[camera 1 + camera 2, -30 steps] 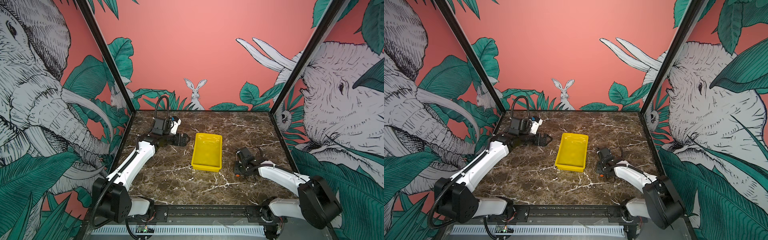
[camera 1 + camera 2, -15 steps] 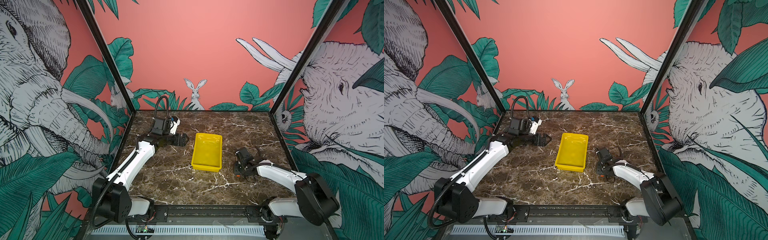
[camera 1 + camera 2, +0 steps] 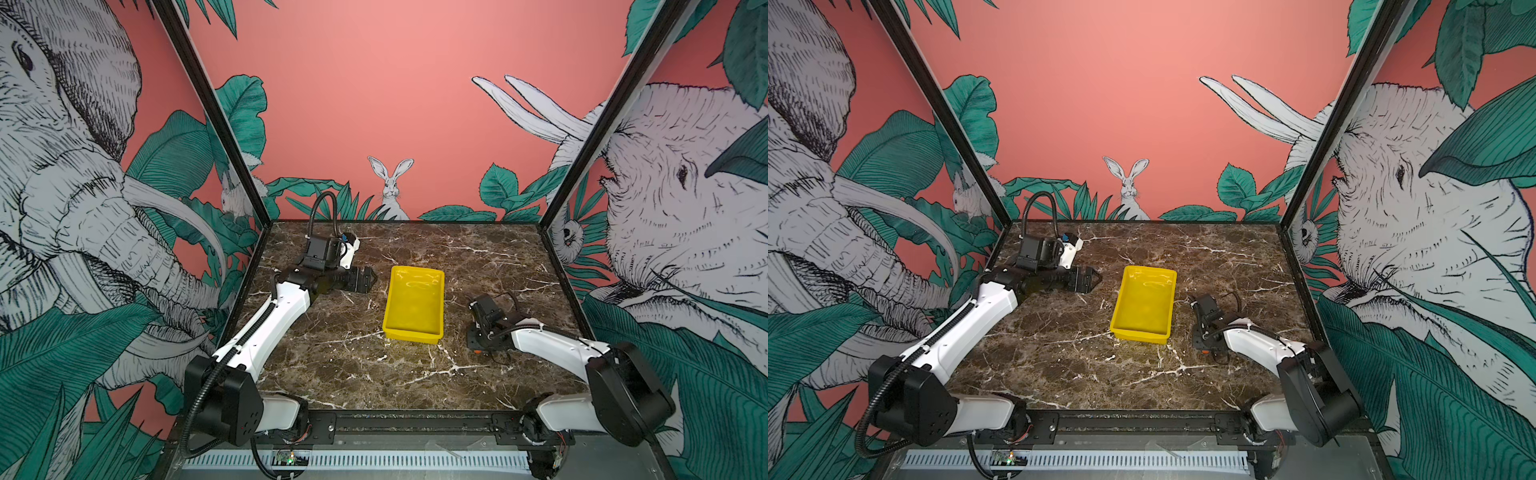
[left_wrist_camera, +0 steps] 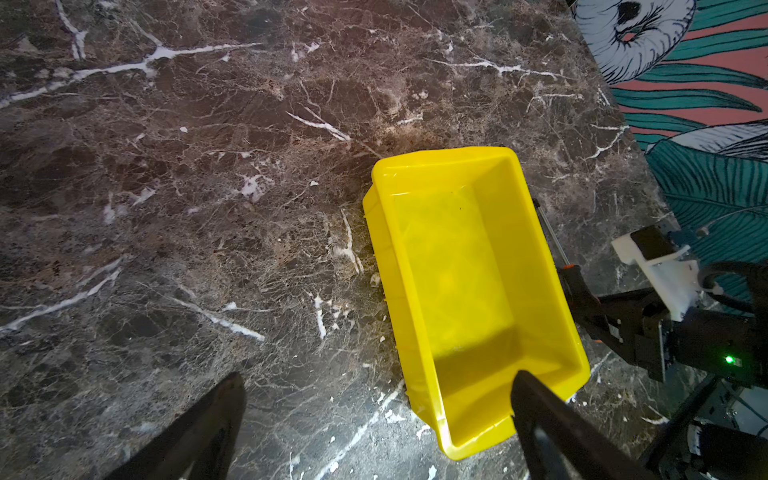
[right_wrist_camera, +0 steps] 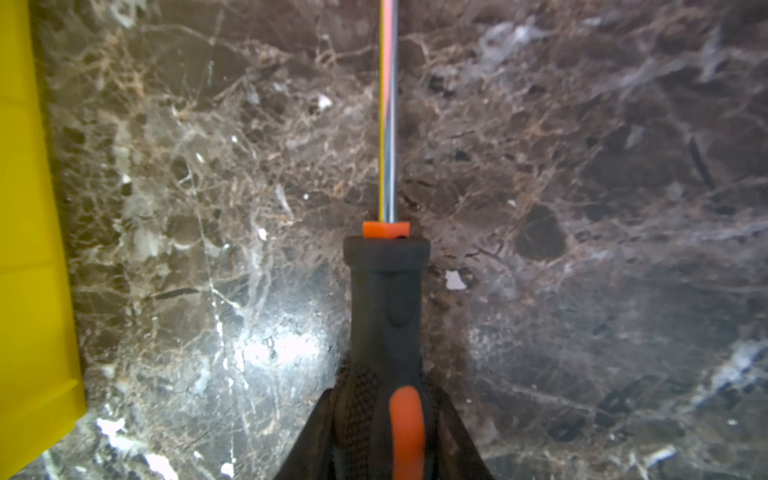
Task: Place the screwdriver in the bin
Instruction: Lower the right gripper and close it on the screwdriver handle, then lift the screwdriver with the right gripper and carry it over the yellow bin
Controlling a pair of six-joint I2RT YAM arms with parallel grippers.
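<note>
Screwdriver [image 5: 384,291] handle is pinched by the right gripper [image 5: 382,401], just beside the yellow bin [image 3: 411,335]; left gripper [image 4: 376,378] is shown spread, empty.

In both top views the bin [image 3: 414,303] [image 3: 1144,305] sits mid-frame on the tabletop [image 3: 353,365]. The left tool [image 3: 370,276] is left of the bin's far end, apart from it. The right tool [image 3: 478,338] is right of its near corner. In the right wrist view the screwdriver [image 5: 384,299] runs up the frame's middle, parallel to the bin [image 5: 25,249] at the left edge.
</note>
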